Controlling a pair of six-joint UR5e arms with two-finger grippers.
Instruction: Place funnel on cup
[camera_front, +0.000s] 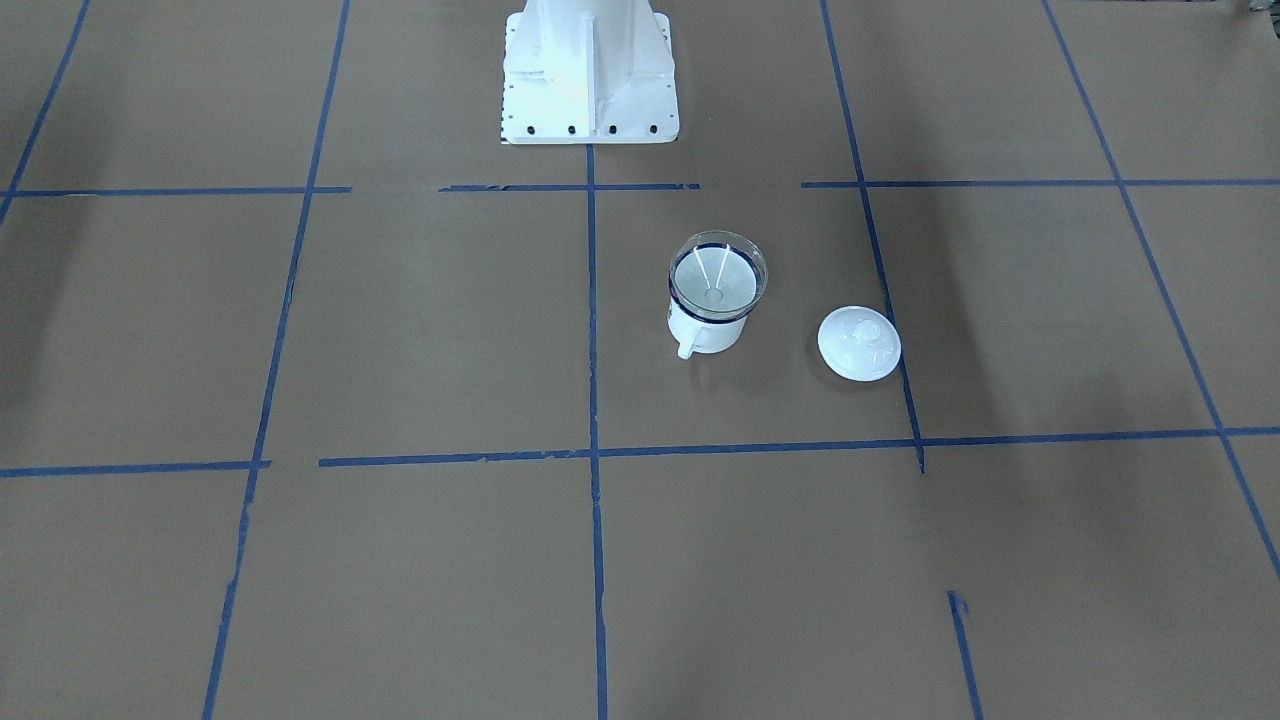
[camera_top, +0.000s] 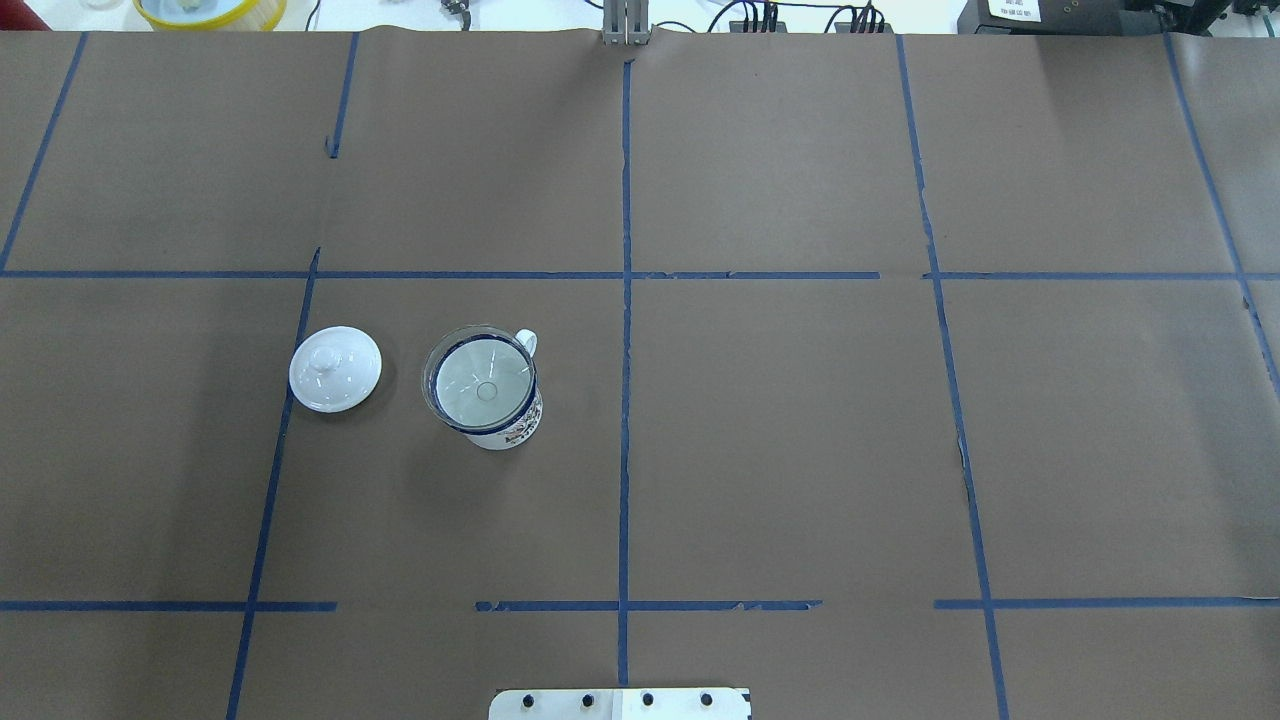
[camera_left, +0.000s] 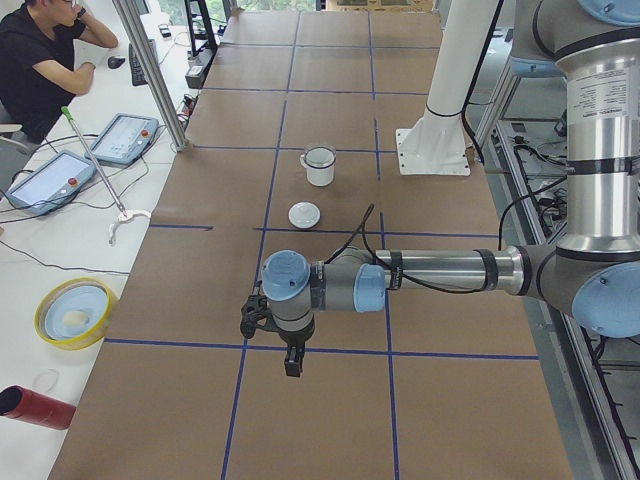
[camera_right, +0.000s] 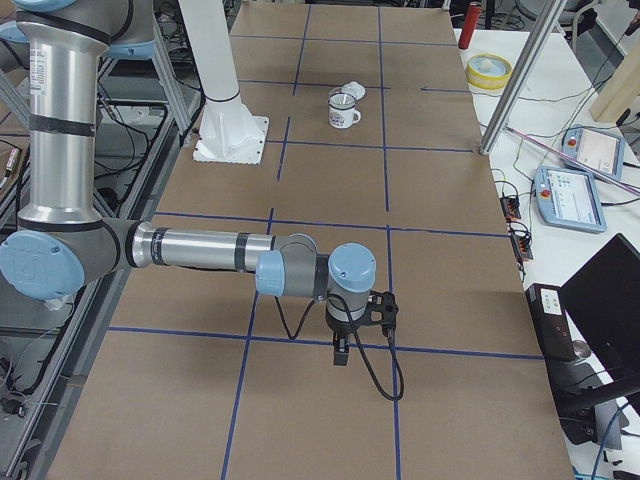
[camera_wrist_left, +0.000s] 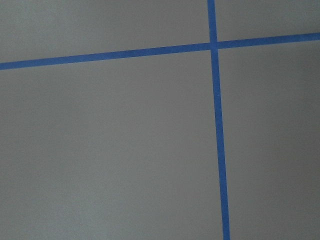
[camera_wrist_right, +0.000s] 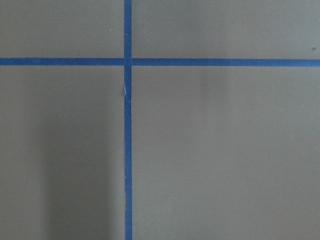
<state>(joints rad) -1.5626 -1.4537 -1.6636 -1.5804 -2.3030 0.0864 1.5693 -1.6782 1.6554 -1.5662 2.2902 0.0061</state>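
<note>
The funnel (camera_front: 717, 280) sits, apparently level, on the cup (camera_front: 703, 332), white lid (camera_front: 859, 343) near its left; left gripper (camera_left: 290, 360) and right gripper (camera_right: 342, 352) hover far off, jaw state impossible to tell

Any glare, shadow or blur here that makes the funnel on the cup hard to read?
Front-facing view: the robot base is blown out white; broad soft shadows fall across the table. Overhead view: even light, the clear funnel shows only by its rim and faint glints over the cup. Both wrist views: just paper and tape, slightly soft.
</note>
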